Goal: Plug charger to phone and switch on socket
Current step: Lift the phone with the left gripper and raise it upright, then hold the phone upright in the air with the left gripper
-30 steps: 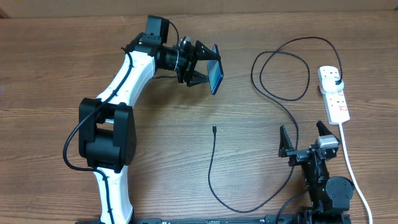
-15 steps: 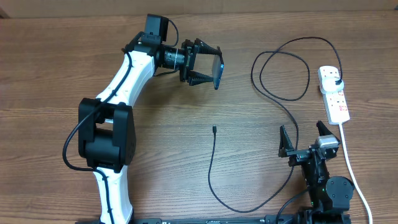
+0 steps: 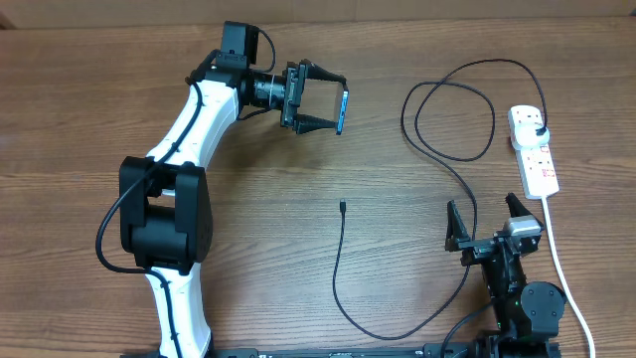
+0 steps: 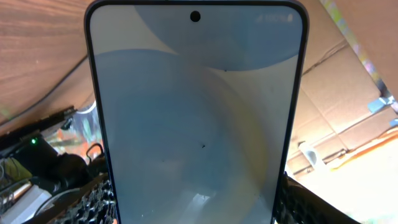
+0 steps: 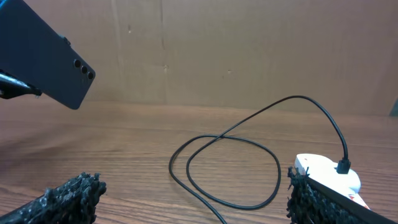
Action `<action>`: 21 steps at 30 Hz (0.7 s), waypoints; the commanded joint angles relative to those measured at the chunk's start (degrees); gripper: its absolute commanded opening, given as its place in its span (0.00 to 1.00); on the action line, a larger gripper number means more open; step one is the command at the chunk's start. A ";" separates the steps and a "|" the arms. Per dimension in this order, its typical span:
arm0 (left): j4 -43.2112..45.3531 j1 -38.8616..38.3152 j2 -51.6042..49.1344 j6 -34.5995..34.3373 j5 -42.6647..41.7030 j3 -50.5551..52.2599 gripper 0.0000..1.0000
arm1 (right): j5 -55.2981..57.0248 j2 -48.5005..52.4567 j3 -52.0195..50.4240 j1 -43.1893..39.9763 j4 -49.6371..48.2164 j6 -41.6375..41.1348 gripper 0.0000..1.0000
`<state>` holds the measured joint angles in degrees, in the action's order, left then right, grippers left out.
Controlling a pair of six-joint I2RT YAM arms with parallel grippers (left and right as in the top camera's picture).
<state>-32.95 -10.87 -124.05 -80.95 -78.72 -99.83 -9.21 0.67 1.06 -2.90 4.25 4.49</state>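
My left gripper (image 3: 320, 97) is shut on the phone (image 3: 342, 110) and holds it on edge above the table at the back. In the left wrist view the phone's light blue-teal screen (image 4: 196, 112) fills the frame between the fingers. Its dark back shows in the right wrist view (image 5: 46, 56). The charger, a thin black cable (image 3: 338, 268), lies looped on the table, with its connector tip (image 3: 341, 207) at mid table. Its black plug (image 3: 538, 129) sits in the white socket strip (image 3: 534, 149) at the right. My right gripper (image 3: 492, 225) is open and empty near the front edge.
The strip's thick white cord (image 3: 558, 261) runs toward the front right, past my right gripper. The cable's loop (image 5: 227, 168) lies ahead of the right gripper, with the socket strip (image 5: 326, 174) to its right. A cardboard wall stands behind the table.
My left gripper has turned the phone from tilted flat-side-up to standing on edge and drawn it slightly back and left. The right arm has not moved.
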 commanded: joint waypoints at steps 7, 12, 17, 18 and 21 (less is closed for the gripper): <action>0.24 0.09 -0.13 -1.62 -4.94 -1.70 0.04 | -0.28 -0.50 -0.61 0.33 -0.28 -0.13 1.00; 0.24 0.09 -0.13 -2.56 -4.94 -1.70 0.04 | -0.28 -0.50 -0.61 0.33 -0.28 -0.13 1.00; 0.28 0.09 -0.13 -3.96 -5.35 -1.70 0.04 | -0.28 -0.50 -0.61 0.33 -0.28 -0.13 1.00; 0.28 0.09 -0.13 -3.93 -5.38 -1.70 0.04 | -0.28 -0.50 -0.61 0.33 -0.28 -0.13 1.00; 0.28 0.09 -0.13 -3.93 -5.38 -1.70 0.04 | -0.28 -0.50 -0.61 0.33 -0.28 -0.13 1.00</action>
<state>-32.93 -10.87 -124.05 -83.92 -80.86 -99.83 -9.21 0.67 1.06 -2.90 4.23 4.49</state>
